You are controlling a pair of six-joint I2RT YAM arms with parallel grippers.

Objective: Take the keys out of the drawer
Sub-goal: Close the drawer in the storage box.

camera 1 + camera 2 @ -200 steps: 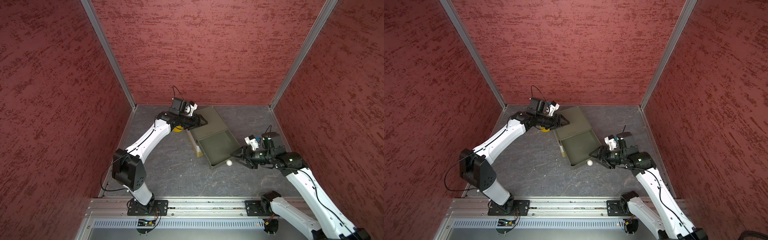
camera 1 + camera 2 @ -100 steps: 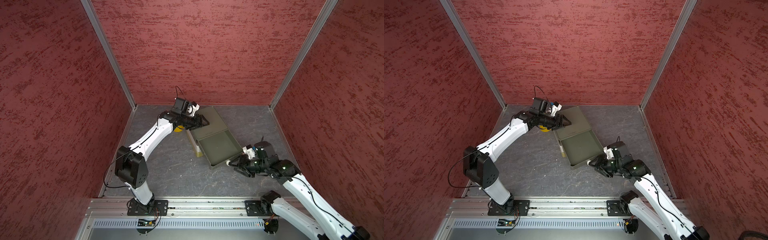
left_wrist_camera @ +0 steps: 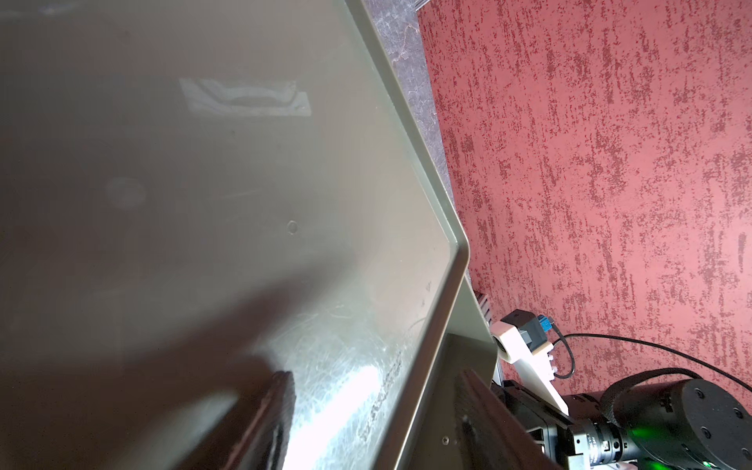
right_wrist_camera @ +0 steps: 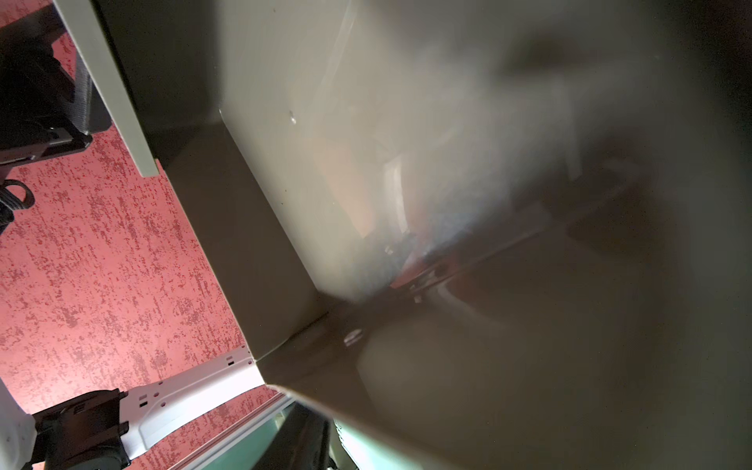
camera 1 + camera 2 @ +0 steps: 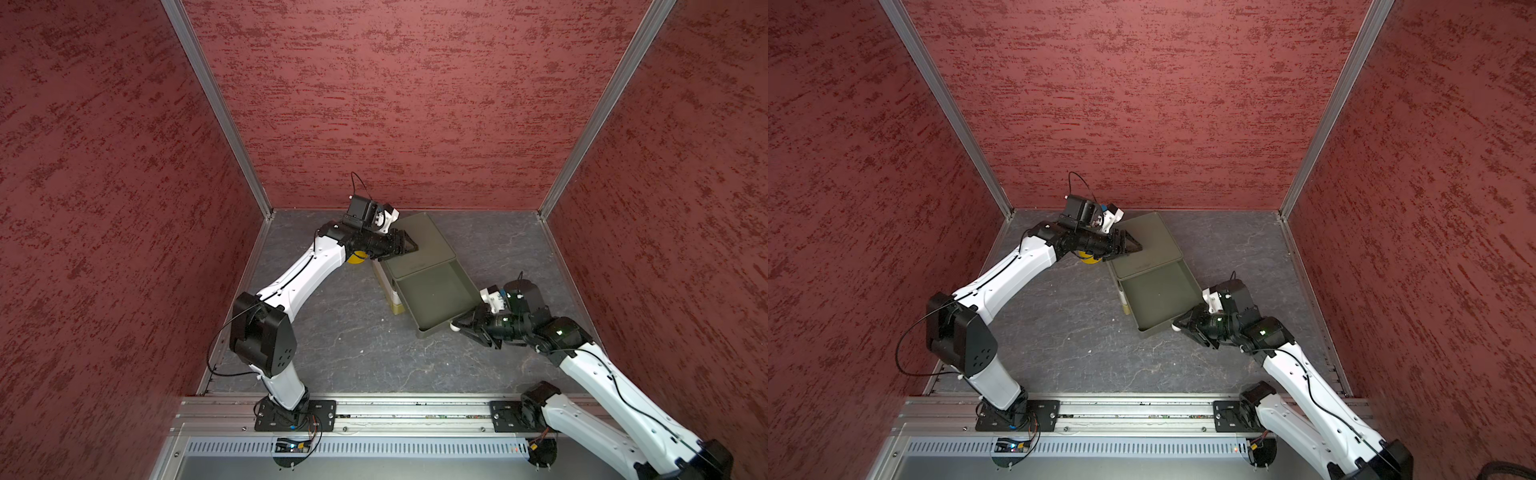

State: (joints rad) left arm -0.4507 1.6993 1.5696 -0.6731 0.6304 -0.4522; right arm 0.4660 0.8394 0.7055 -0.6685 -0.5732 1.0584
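A yellow thing [image 5: 356, 258] showed under the left arm [image 5: 307, 270], too hidden to name. The left claw [image 5: 410, 246] lay on the box [image 5: 422, 232] near its left edge, jaws apart and clamping nothing. The drawer [image 5: 436, 291] stood pulled out of the box, and in both top views its visible floor was plain olive. The keys could not be made out in any view. At the drawer's front, a white knob [image 5: 454, 328] sat at the tips of the right claw [image 5: 464, 326]. Whether that claw gripped the knob could not be told.
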